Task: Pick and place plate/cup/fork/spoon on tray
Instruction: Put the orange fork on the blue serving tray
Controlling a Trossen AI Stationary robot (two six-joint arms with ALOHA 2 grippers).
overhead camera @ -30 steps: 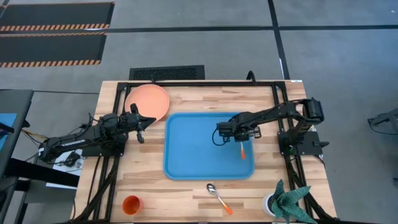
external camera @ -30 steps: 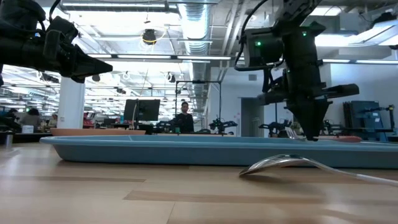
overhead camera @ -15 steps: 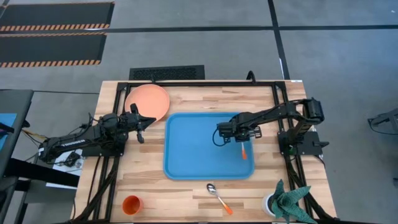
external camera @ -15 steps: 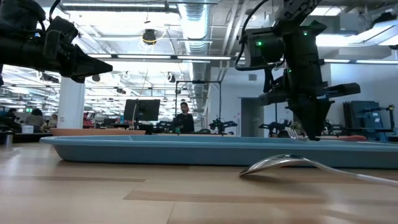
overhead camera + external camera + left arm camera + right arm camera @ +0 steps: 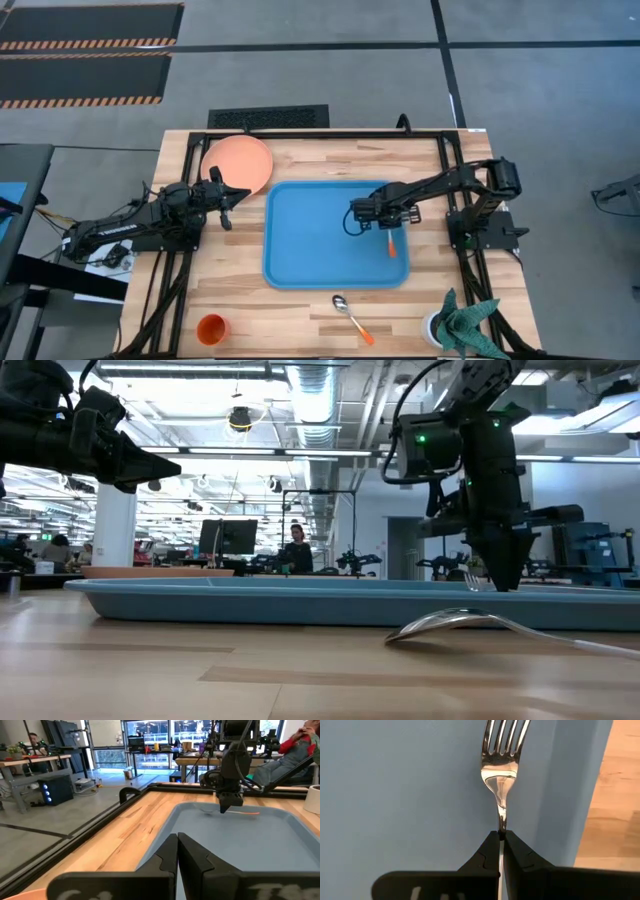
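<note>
The fork [image 5: 502, 765] has silver tines and an orange handle [image 5: 390, 244]. It is over the right part of the blue tray [image 5: 310, 250], in my right gripper [image 5: 501, 836], which is shut on it. My right gripper also shows in the low view [image 5: 500, 582] and from above [image 5: 386, 224]. My left gripper [image 5: 177, 842] is shut and empty, in the air left of the tray [image 5: 228, 198]. The salmon plate [image 5: 238, 163] lies flat at the far left. The orange cup [image 5: 211, 328] stands near the front edge. The spoon [image 5: 352, 317] lies on the wood in front of the tray. My right gripper pinches the fork's thin metal neck [image 5: 502, 822], just behind the tines, between its two fingers. The fingers come from above, pointing down, and lie across the fork. The fork lies level, low over the tray floor; I cannot tell whether it touches it.
A potted plant [image 5: 462, 328] stands at the near right corner. The tray's raised rim [image 5: 300, 592] runs across the low view. A black frame [image 5: 330, 132] edges the table. People sit in the room beyond the table [image 5: 295, 750].
My right gripper has edged a little toward the table's right edge and slightly down over the tray, still shut on the fork.
</note>
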